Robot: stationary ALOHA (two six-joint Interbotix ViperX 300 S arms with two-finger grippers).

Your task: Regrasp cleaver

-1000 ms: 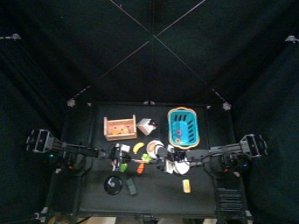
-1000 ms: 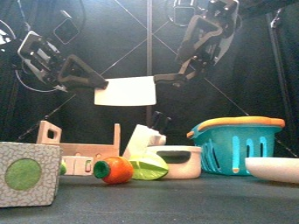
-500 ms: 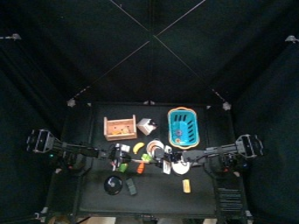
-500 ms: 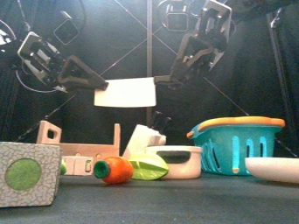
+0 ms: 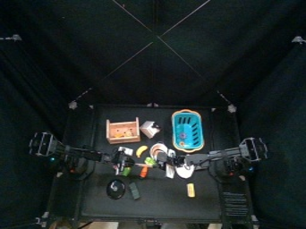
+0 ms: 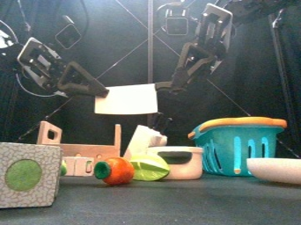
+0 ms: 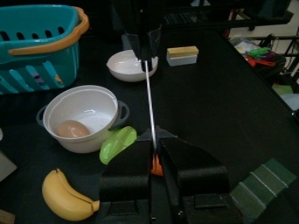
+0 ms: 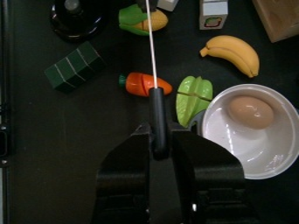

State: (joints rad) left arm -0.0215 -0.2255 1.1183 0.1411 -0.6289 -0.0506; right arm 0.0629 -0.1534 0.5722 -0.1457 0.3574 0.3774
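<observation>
1. The cleaver (image 6: 127,100) hangs in the air above the toy foods, now tilted and slightly lower than half a second ago.
2. The left gripper (image 6: 99,90) clenches its left edge.
3. The right gripper (image 6: 165,87) pinches the right end, with its arm swung lower than before.

Cleaver (image 6: 127,100) aloft between left gripper (image 6: 99,90) and right gripper (image 6: 166,88), above carrot.
</observation>
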